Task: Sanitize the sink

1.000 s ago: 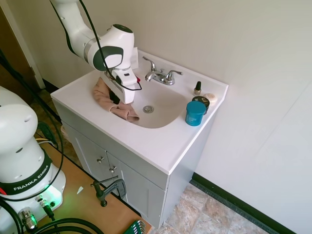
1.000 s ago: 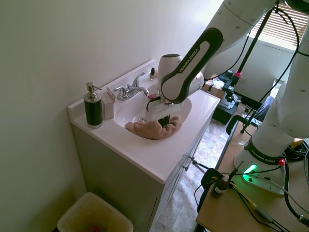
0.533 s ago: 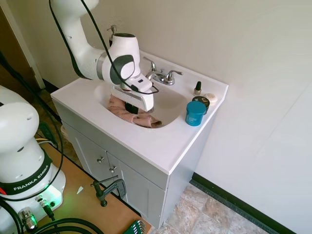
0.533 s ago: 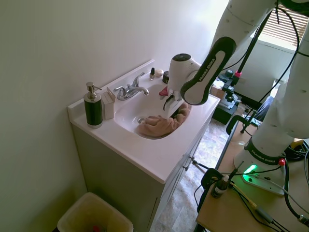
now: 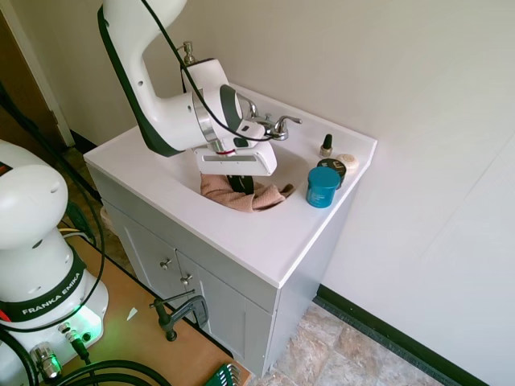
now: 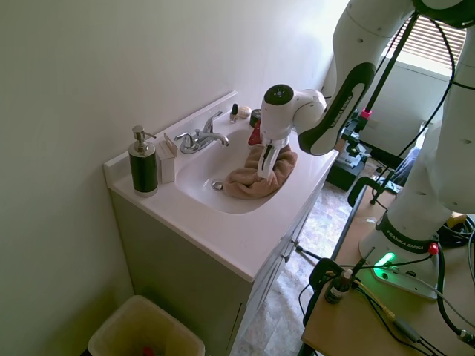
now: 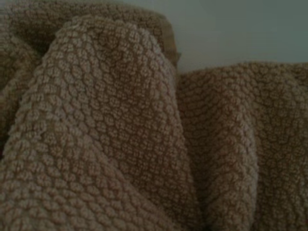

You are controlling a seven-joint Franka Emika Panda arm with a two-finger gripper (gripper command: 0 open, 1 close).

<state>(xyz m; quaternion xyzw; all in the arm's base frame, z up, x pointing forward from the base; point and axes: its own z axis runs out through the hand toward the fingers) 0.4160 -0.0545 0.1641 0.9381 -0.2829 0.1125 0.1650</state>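
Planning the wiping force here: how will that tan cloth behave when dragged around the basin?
The cloth looks floppy: it lies bunched in folds. Its knobbly weave probably grips rather than slips. Under the gripper it likely bunches further against the sink.

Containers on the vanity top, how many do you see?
6: a teal jar, dark tin, small bottle and pale round tin on one side of the faucet; a soap dispenser and small box on the other. The arm may hide more.

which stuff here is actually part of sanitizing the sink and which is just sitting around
Part of the job:
- sink
- tan cloth lying in the basin
- hand pressed into the cloth
- faucet

Just lying about:
- teal jar
- nail polish bottle
- soap dispenser
- waste bin on the floor
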